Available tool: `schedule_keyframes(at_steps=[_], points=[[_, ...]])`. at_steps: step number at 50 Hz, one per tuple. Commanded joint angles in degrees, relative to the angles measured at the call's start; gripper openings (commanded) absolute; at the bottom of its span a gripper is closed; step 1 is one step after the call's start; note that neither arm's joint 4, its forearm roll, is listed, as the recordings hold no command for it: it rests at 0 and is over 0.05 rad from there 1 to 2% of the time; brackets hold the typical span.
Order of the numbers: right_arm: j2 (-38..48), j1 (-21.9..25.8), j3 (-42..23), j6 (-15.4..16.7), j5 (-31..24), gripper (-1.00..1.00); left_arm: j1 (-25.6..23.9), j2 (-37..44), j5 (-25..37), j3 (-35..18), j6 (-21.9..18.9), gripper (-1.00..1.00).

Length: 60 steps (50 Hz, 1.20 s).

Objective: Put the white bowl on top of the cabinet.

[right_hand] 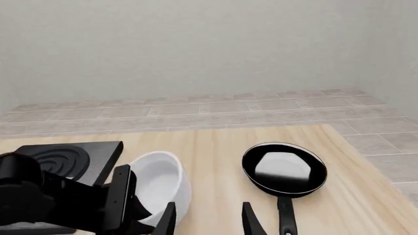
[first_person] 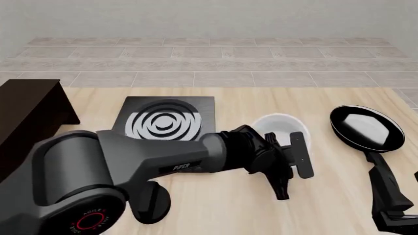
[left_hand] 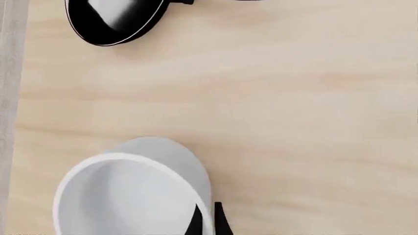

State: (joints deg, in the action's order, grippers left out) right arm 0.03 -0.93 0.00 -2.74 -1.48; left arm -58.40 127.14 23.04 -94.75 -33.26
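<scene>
The white bowl is tipped, and my left gripper is shut on its wall, one finger inside the rim and one outside. In the front view the bowl shows just behind my left arm, mid-table, between the stove plate and the frying pan. It also shows tipped in the right wrist view. The dark cabinet stands at the far left, well away from the bowl. My right gripper is open and empty, near the front right, with the right arm low there.
A black frying pan lies to the right of the bowl, handle toward me; it also shows in the wrist views. A flat black stove plate with silver rings lies between the bowl and the cabinet.
</scene>
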Motion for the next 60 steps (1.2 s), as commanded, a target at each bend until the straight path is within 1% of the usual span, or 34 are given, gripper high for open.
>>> schedule_keyframes(at_steps=[1,17,25,31,33,35,37,38,40,46,50,54,55,60], points=[[0.0,0.0,0.0,0.0,0.0,1.00,0.2,-1.3,0.7,0.3,-1.5,-1.00],[0.0,-0.1,0.0,-0.2,-0.1,1.00,1.8,-5.2,1.1,1.2,-4.3,-1.00],[0.0,-0.1,0.0,-0.2,-0.1,1.00,2.5,-8.0,1.7,1.0,-4.5,-1.00],[0.0,-0.1,0.0,-0.2,-0.1,1.00,2.7,-9.8,1.6,2.0,-4.7,-1.00],[0.0,-0.1,0.0,-0.2,-0.2,1.00,2.8,-10.4,1.4,2.3,-4.3,-1.00],[0.0,0.0,0.0,-0.3,-0.1,1.00,2.1,-10.7,1.5,2.6,-3.2,-1.00],[0.0,0.0,0.0,-0.3,-0.1,1.00,2.0,-11.0,1.2,3.1,-3.1,-1.00],[0.0,0.0,0.0,-0.3,-0.1,1.00,3.0,-11.4,0.8,2.9,-2.7,-1.00],[0.0,0.0,0.0,-0.3,-0.1,1.00,3.2,-11.7,0.7,3.1,-2.7,-1.00],[0.0,0.0,0.0,-0.4,-0.1,1.00,4.8,-14.0,-1.4,6.2,-3.3,-1.00],[0.0,0.0,0.0,-0.5,-0.1,1.00,5.5,-15.5,-2.6,7.8,-2.9,-1.00],[0.0,0.0,0.0,-0.4,0.0,1.00,6.3,-17.3,-3.4,9.1,-1.9,-1.00],[0.0,0.0,0.0,-0.4,0.0,1.00,6.5,-17.9,-3.5,9.2,-1.1,-1.00],[0.0,0.0,0.0,-0.5,0.0,1.00,7.4,-19.9,-4.5,12.0,-1.5,-1.00]])
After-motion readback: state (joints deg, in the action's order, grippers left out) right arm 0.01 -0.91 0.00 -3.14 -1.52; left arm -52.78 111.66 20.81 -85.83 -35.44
